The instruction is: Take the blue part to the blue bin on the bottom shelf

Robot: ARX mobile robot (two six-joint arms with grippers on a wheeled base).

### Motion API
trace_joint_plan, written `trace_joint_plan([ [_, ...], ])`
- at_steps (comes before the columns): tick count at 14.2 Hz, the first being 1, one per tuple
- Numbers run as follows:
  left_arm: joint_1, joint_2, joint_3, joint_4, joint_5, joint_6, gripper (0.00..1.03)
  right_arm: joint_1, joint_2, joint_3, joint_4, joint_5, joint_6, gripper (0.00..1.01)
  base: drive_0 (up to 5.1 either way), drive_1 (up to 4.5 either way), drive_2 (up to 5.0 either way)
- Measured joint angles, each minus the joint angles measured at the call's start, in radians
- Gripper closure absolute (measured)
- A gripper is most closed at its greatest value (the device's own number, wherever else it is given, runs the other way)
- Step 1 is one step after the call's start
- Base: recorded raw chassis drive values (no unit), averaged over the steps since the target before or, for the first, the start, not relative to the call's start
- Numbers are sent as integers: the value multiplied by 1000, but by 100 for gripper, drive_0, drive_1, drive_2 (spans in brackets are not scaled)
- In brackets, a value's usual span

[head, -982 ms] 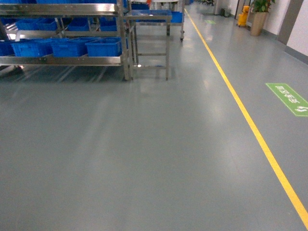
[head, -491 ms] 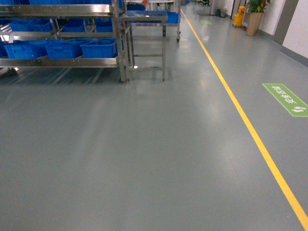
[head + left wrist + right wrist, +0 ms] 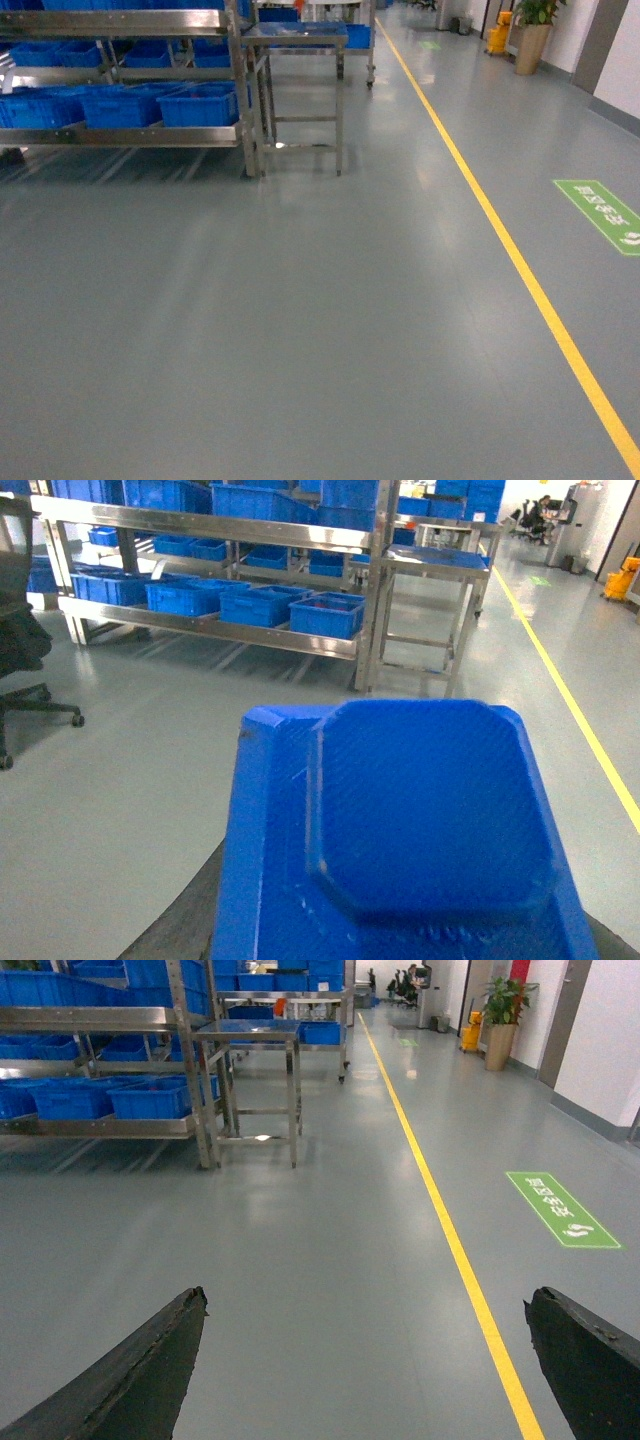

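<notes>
The blue part (image 3: 420, 820), a flat blue plastic piece with a raised octagonal panel, fills the lower half of the left wrist view. My left gripper (image 3: 400, 945) is shut on it; a dark finger (image 3: 185, 920) shows at each side of it. Ahead stands the bottom shelf (image 3: 250, 632), a steel rack level carrying a row of blue bins (image 3: 325, 615). The head view has the bottom shelf (image 3: 120, 135) and blue bins (image 3: 195, 105) at the upper left, far off. My right gripper (image 3: 365, 1360) hangs open over bare floor. Neither gripper shows in the head view.
A small steel table (image 3: 295, 40) stands right of the rack. A yellow floor line (image 3: 500, 230) runs along the right, with a green floor sign (image 3: 605, 212) beyond it. A black office chair (image 3: 20, 640) sits left of the rack. Grey floor lies between me and the rack.
In the head view the rack and small table have slid a little to the left and the green sign slightly lower, so the base is moving.
</notes>
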Motion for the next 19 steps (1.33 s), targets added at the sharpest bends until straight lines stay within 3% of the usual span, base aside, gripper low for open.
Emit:
trace_joint_plan([
  [19, 0, 2, 0, -5, 0, 0, 60, 0, 0, 0, 2, 0, 0, 3, -4, 400, -407],
])
